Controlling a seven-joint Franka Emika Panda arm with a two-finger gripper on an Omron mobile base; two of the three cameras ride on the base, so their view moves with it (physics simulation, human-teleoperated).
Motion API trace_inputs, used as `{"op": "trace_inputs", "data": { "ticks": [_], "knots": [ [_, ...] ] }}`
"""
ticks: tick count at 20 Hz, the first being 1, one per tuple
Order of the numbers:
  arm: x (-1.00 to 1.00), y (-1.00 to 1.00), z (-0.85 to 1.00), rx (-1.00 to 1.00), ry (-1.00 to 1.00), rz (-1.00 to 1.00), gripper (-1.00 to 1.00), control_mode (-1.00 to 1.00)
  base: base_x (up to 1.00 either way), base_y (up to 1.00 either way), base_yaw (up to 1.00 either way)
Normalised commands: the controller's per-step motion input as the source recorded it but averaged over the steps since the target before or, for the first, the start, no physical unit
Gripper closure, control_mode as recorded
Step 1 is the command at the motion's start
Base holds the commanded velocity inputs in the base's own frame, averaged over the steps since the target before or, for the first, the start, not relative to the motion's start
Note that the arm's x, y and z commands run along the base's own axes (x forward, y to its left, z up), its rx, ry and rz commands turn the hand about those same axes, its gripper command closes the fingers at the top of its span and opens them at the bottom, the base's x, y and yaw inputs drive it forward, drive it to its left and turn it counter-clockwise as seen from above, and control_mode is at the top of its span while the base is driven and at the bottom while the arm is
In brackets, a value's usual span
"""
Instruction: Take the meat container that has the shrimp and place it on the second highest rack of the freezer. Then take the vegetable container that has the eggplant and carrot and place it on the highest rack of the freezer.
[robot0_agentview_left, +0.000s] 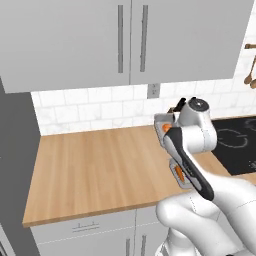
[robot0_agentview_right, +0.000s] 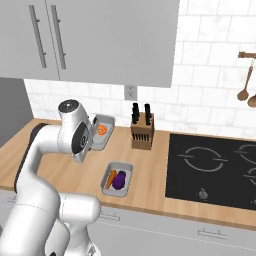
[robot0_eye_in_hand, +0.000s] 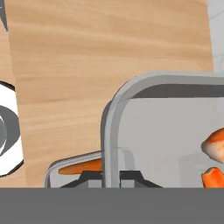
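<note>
The meat container (robot0_eye_in_hand: 166, 127) is a light-grey tray holding the curled orange-and-white shrimp (robot0_eye_in_hand: 215, 146). My gripper (robot0_eye_in_hand: 111, 178) is shut on the tray's near rim, one dark fingertip on each side of it. From the right base the same tray (robot0_agentview_right: 106, 127) sits just behind my hand, with the shrimp (robot0_agentview_right: 101, 130) inside. The vegetable container (robot0_agentview_right: 117, 180) lies nearer the counter's front edge, holding the purple eggplant (robot0_agentview_right: 120, 181) and the carrot (robot0_agentview_right: 111, 176). Its carrot (robot0_eye_in_hand: 81, 167) peeks out beneath the held tray. The freezer's shelves are out of view.
A knife block (robot0_agentview_right: 142, 131) stands right of the meat tray, and a black cooktop (robot0_agentview_right: 215, 167) lies further right. Grey wall cupboards (robot0_agentview_left: 125, 40) hang overhead. A tall dark-grey appliance side (robot0_agentview_left: 15, 170) borders the wooden counter (robot0_agentview_left: 95, 165) on the left.
</note>
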Motion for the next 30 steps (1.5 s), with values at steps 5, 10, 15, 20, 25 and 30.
{"op": "trace_inputs", "data": {
  "ticks": [5,10,15,20,25,30],
  "knots": [
    [0.01,-0.12,0.00,0.00,0.00,-0.02,1.00,-1.00,0.00,0.00,0.00],
    [-0.05,-0.24,0.00,0.00,0.00,0.00,1.00,-1.00,0.00,0.00,0.00],
    [-0.17,-0.01,0.00,0.00,0.00,0.00,1.00,-1.00,0.00,0.00,0.00],
    [-0.23,0.00,0.19,0.00,0.00,0.00,1.00,-1.00,0.00,0.00,0.00],
    [-0.21,0.00,0.37,0.00,0.00,0.00,1.00,-1.00,0.00,0.00,0.00],
    [-0.06,0.00,0.25,0.00,0.00,0.00,1.00,1.00,-0.06,0.00,0.00]
  ]
}}
